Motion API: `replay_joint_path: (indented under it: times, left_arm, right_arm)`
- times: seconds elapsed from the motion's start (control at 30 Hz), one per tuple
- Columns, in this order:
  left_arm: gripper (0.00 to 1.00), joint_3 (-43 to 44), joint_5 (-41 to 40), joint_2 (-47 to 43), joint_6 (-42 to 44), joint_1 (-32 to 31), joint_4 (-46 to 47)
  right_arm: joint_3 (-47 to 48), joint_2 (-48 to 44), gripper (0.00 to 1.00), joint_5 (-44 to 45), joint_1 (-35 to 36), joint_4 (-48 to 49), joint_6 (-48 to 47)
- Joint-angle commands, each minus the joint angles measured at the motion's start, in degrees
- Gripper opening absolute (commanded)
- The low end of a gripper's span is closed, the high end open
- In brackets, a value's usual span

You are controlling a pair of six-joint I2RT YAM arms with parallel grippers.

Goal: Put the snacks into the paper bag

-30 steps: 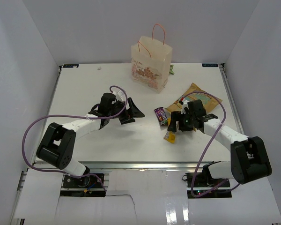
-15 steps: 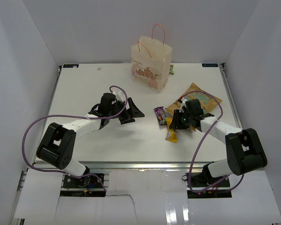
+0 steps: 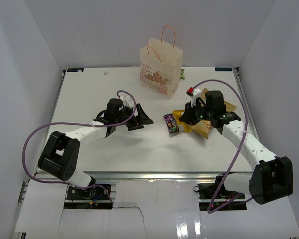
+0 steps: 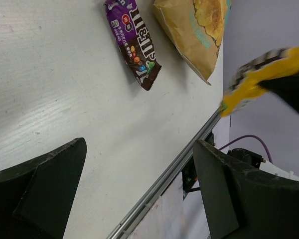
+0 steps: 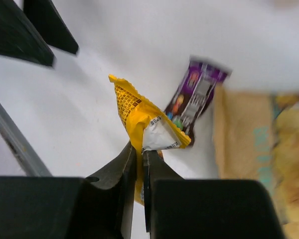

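Right gripper (image 5: 139, 162) fingers are pinched nearly together on a small yellow packet (image 5: 142, 124), clamped at its lower edge; the packet sticks up from the jaws, crumpled, white inner face showing. In the top view the right gripper (image 3: 185, 119) sits right of table centre, the yellow packet (image 3: 185, 125) a broad patch left of and below the black fingers. Lifted or still touching the table: cannot tell from above, though the left wrist view shows the yellow packet (image 4: 259, 74) hanging clear of the surface at the right edge. Just left of it lies the purple M&M's pack (image 3: 171, 123), flat on the table, long axis running near-far; also seen in the wrist views (image 5: 197, 94) (image 4: 133, 42). The large tan chip bag (image 3: 212, 112) lies flat under and to the right of the right wrist, mostly covered by the arm; its corner shows beside the purple pack in the left wrist view (image 4: 194, 30). Left gripper (image 3: 138, 119) fingers are spread wide, holding nothing, hovering left of centre with the jaws facing right toward the snacks; both dark fingers (image 4: 40, 194) frame the bottom of its own view. The paper bag (image 3: 160, 69) stands upright at the far edge, centre, orange handles up, well apart from both grippers. White table (image 3: 89, 99) below it all.
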Motion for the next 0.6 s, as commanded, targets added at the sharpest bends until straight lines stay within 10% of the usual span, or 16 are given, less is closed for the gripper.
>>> replay_joint_path:
  times: [0.0,0.57]
  left_arm:
    - [0.98,1.9,0.0,-2.9,1.9,-0.3,1.4]
    - [0.98,-0.2,-1.6,-7.9,3.0,-0.3,-0.3]
  right_arm:
    - [12.1,-0.8,0.08,-6.9,-0.7,3.6,-13.0]
    - [66.1,42.4,0.08,15.2,-0.6,35.6,-9.7]
